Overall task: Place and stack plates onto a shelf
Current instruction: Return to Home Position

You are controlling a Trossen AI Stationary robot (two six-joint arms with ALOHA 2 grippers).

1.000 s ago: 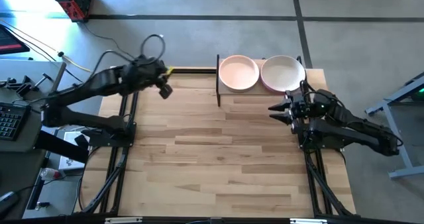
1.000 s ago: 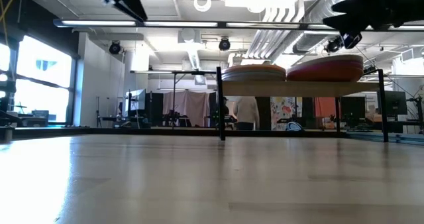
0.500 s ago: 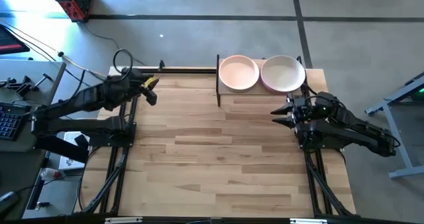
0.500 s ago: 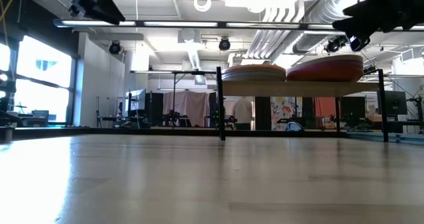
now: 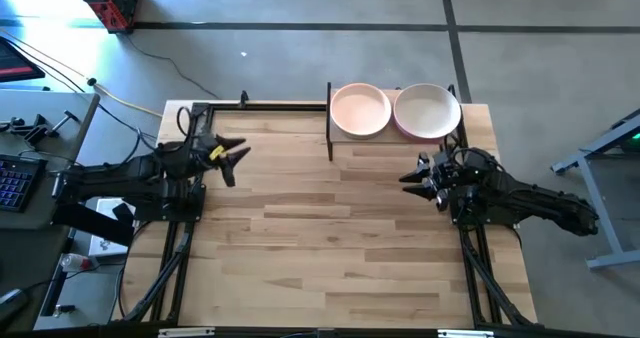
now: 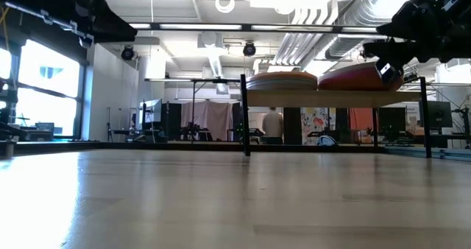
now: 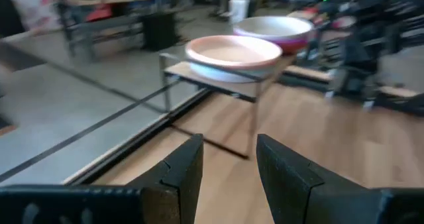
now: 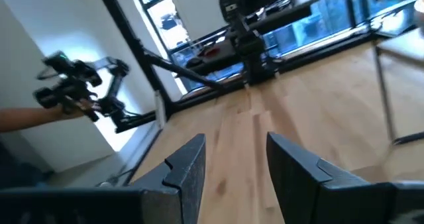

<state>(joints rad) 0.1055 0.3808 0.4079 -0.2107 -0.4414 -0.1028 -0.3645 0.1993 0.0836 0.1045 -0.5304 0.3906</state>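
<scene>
Two stacks of plates rest on the shelf (image 5: 392,136) at the table's far edge. The left stack is topped by a peach plate (image 5: 360,109), the right stack by an off-white plate (image 5: 427,110) over a magenta one. From table height, the stacks (image 6: 281,80) (image 6: 362,76) sit on the board between black uprights. My left gripper (image 5: 236,156) hangs open over the table's left side, holding nothing; in its wrist view (image 7: 228,164) the shelf lies ahead. My right gripper (image 5: 411,178) is open and empty, just near of the shelf's right end (image 8: 235,161).
Bare wooden tabletop (image 5: 330,238) fills the middle and near side. The shelf's black uprights (image 6: 244,116) stand at its ends. Clutter and a keyboard (image 5: 12,178) sit off the table's left. A person (image 6: 274,124) stands far back in the room.
My left gripper has drawn back from the table's far edge toward the near-left side and come lower. My right gripper has moved a little toward the near edge, away from the shelf. The plates have stayed put.
</scene>
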